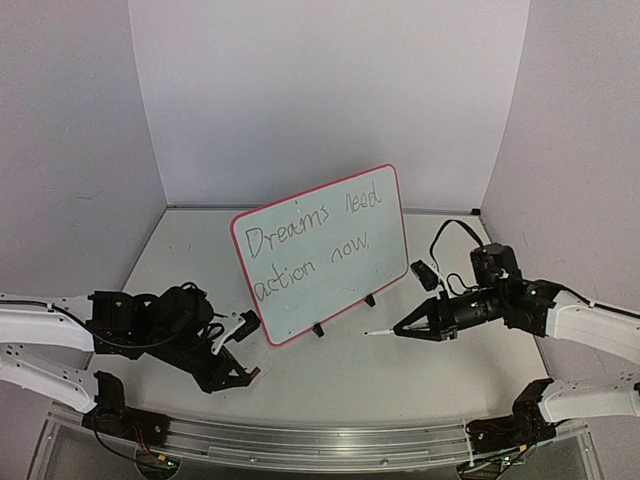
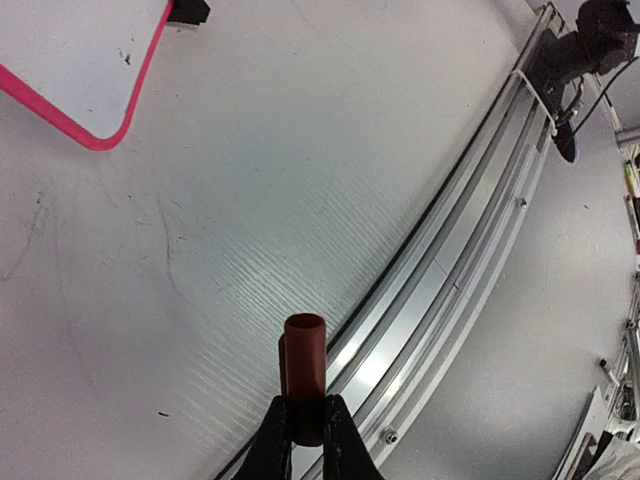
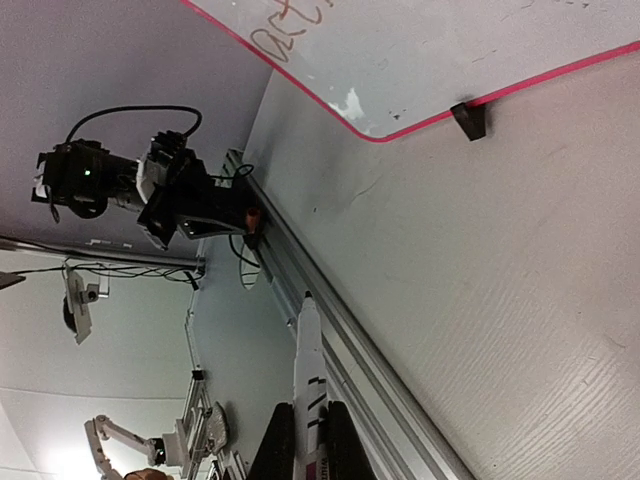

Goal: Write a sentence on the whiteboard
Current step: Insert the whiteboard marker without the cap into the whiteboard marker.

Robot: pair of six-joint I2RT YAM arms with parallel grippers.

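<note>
Your left end effector [image 2: 305, 432] is clamped on the small dark-red cylindrical cap [image 2: 304, 372], low over the white bench [image 1: 330, 390]; a slack pinch would drop it. The red-framed glossy whiteboard [image 1: 345, 295] stands propped mid-bench, carrying the dark handwritten sentence [image 1: 312, 240]. Your right end effector [image 1: 415, 327] grips the white marker pen [image 1: 385, 331], tip bare and near the board: a stray swing could streak the script or topple the board.

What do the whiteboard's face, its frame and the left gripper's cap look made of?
Whiteboard face: glossy coated white sheet, faintly reflective. Frame: likely plastic, smooth pink-red, rounded corners. Cap in the left gripper: probably plastic, matte dark red tube.
</note>
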